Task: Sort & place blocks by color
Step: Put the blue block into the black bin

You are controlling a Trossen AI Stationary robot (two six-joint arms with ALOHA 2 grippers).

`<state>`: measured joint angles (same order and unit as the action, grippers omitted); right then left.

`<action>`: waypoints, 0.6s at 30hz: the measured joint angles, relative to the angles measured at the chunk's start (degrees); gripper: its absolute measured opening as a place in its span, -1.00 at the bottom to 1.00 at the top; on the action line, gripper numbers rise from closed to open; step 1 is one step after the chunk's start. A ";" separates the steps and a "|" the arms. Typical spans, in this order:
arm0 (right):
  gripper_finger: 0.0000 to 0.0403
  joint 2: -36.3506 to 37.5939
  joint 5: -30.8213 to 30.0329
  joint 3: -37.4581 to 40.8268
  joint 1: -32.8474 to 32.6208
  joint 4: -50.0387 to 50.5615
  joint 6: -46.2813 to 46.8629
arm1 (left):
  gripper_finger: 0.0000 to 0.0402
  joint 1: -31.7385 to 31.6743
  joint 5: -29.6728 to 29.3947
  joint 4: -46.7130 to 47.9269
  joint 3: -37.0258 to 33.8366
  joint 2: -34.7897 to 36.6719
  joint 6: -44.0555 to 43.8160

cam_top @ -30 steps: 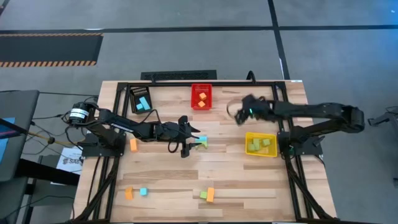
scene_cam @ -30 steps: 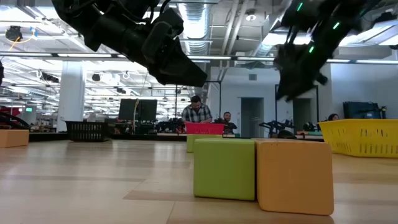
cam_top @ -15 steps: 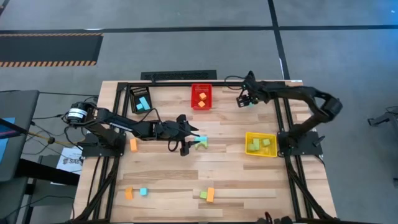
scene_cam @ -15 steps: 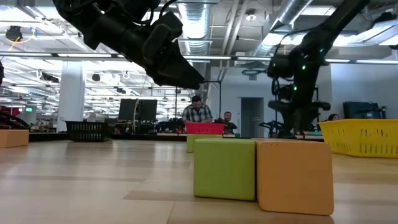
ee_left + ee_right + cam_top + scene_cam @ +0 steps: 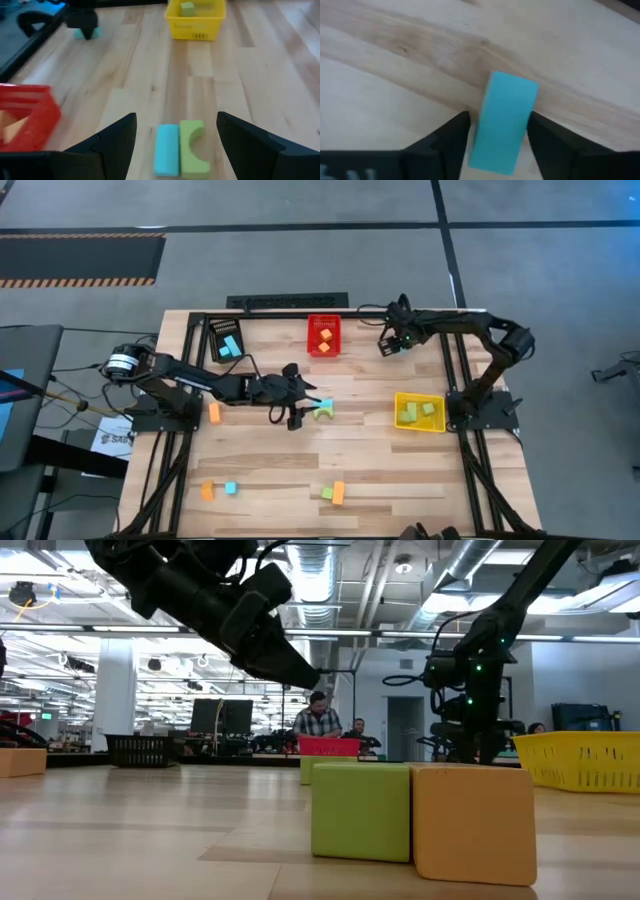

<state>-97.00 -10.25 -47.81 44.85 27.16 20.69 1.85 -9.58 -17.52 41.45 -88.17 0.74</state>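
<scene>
Roughly half sorted: blocks in red bin, yellow bin and black bin; others loose at lower table; right gripper spread around a blue block upper right; left gripper released over blue-green pair mid-frame.

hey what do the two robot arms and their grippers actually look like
Both arms are dark, nearly black, built of slim jointed segments on black frame bases. The left gripper and the right gripper each end in two broad, flat black fingers. Black cables trail along the arms, and small green lights glow on the right arm's wrist.
</scene>
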 joint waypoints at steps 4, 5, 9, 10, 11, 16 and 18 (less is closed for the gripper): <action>-0.25 1.71 0.54 0.14 -1.25 0.55 0.01 | 0.29 -0.03 -5.84 4.79 -0.48 6.34 0.62; -0.37 2.48 1.30 0.30 -1.43 1.23 -0.54 | 0.27 -0.22 -7.20 5.61 -0.99 8.46 1.16; -0.50 5.94 2.64 0.56 -1.53 1.64 -1.83 | 0.19 -1.57 -10.50 6.61 -5.54 17.34 -0.20; -0.50 7.34 2.38 0.53 -1.63 1.06 -2.02 | 0.17 -2.08 -11.34 6.41 -6.97 19.28 -1.46; -0.50 8.64 2.17 0.46 -1.85 0.22 -2.23 | 0.16 -2.51 -12.28 6.37 -8.34 21.00 -3.05; -0.50 15.73 2.38 0.43 -5.95 -5.42 -3.28 | 0.08 -4.05 -16.28 3.98 -14.85 26.15 -14.47; -0.50 17.88 3.08 0.42 -8.75 -8.36 -3.39 | 0.06 -4.29 -17.30 0.50 -17.21 26.89 -16.65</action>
<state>-79.12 -7.18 -47.40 36.10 18.80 17.30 -2.45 -26.88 -17.02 24.24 -61.28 -15.91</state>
